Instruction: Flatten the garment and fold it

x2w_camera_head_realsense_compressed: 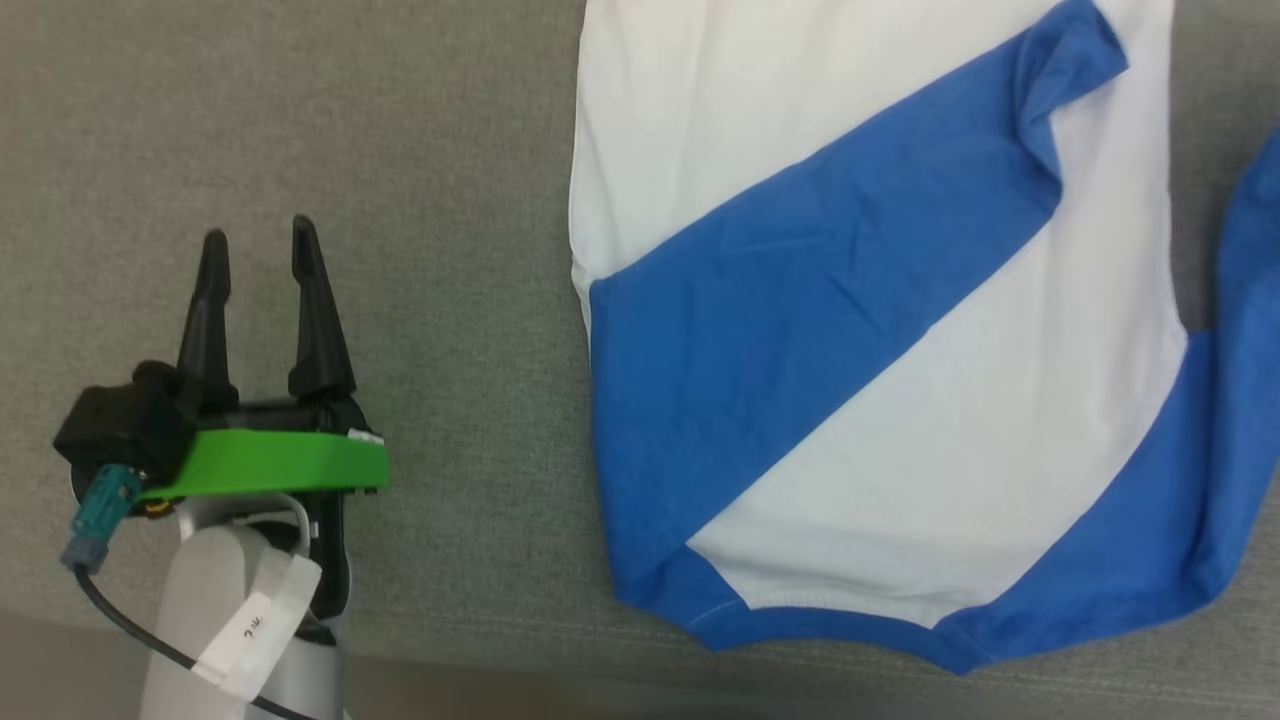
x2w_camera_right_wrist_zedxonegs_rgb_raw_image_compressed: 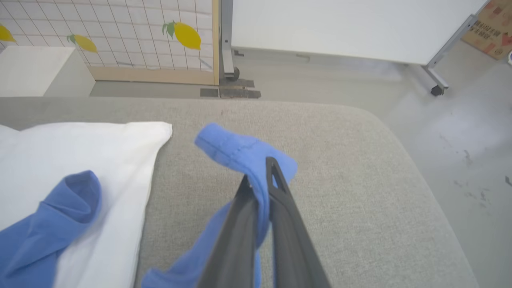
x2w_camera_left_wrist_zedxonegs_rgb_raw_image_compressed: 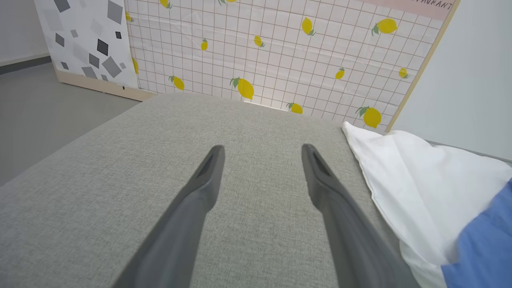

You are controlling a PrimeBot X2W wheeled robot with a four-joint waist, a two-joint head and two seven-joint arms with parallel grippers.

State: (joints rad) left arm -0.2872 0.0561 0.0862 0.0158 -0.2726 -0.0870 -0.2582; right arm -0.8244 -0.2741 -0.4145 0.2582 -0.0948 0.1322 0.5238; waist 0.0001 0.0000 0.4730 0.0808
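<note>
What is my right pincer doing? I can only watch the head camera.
Observer: The right pincer is shut on the garment, gripping its blue sleeve near the cuff.
Operator: Is the cuff squished inside?
Observer: No, the cuff pokes out past the fingertips, over the grey cushion.
Operator: What's past the cushion?
Observer: A panel printed with lemons stands behind it.
</note>
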